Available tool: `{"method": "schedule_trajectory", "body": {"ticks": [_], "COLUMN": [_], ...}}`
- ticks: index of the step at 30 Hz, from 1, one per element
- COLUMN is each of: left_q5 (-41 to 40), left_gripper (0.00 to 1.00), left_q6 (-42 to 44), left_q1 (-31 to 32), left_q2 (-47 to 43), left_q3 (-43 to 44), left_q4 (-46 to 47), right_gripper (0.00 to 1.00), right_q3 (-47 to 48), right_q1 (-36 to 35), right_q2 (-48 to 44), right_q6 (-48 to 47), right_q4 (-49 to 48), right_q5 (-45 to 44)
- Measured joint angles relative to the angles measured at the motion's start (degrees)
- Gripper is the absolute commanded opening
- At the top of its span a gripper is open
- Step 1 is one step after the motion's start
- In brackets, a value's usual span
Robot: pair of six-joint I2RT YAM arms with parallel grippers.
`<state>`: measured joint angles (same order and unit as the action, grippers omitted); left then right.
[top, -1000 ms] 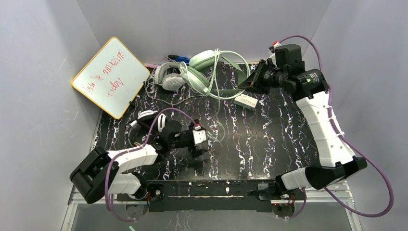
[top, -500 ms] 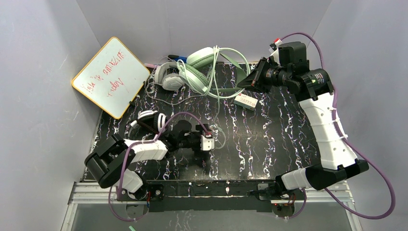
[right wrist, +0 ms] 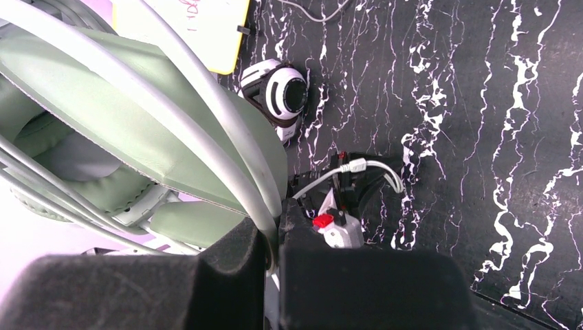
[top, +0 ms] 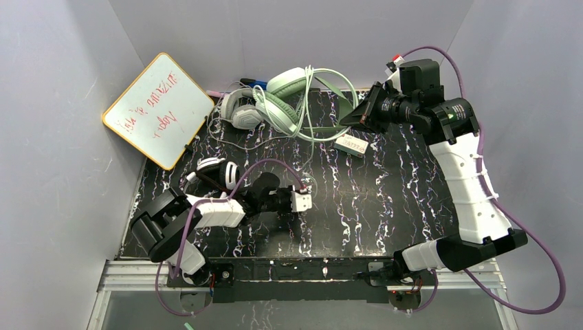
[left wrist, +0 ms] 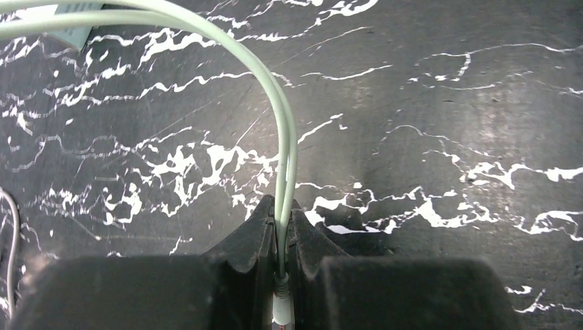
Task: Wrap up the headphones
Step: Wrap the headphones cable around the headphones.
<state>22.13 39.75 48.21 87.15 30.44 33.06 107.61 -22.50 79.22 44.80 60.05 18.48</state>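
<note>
Okay, mint-green headphones [top: 285, 96] are held up over the far part of the worktop [top: 385, 206], about mid-width. The right hand [top: 354, 117] is closed tight on them from the right side. In the right wrist view its fingers pinch a pale band at the green padded headband [right wrist: 103, 103]; can't tell if that is the band's edge or cord. The pale cable [left wrist: 275, 103] runs from there toward the near edge. It arcs down into the left hand [top: 302, 201], which is clamped on the cable's end. The left wrist view shows a doubled strand going straight in between the closed fingertips, low over the marbled surface.

The light grey headphones [top: 240, 110] lie on the worktop to the left of the raised mint pair, at the far edge, grey cord trailing off. The black-and-white headphones [top: 218, 172] lie toward the left edge, just beside the left arm. A whiteboard [top: 158, 110] with red writing leans at the far-left corner. A small white box [top: 352, 144] lies near the right hand.
</note>
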Motion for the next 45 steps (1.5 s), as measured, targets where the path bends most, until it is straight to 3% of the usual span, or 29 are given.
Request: {"method": "schedule_trajectory", "body": {"ticks": [11, 22, 35, 40, 45], "left_q5": [-7.1, -2.6, -2.1, -3.1, -2.8], "left_gripper": [0.0, 0.0, 0.0, 0.0, 0.0], "left_q6": [-12.6, -25.8, -39.6, -45.1, -47.6], "left_q1": [-3.2, -12.1, -20.1, -23.6, -24.5], "left_q2": [-2.1, -2.1, -2.1, -2.1, -1.9], "left_q3": [-5.4, -5.6, -6.9, -7.4, -7.3], "left_q4": [10.3, 20.9, 29.6, 33.2, 35.2], "right_gripper": [0.01, 0.01, 0.01, 0.01, 0.01], "right_q3": [-2.9, -12.9, -2.7, -0.8, -1.9], "right_q1": [0.0, 0.0, 0.1, 0.1, 0.2], "right_q2": [-6.6, -15.1, -10.1, -10.4, -11.1], "right_q6": [-2.8, -7.4, -12.4, -13.6, -13.7], "right_q4": [-0.3, -3.3, 4.8, 6.1, 4.6], "right_q5": [8.2, 22.5, 9.0, 7.6, 13.5]}}
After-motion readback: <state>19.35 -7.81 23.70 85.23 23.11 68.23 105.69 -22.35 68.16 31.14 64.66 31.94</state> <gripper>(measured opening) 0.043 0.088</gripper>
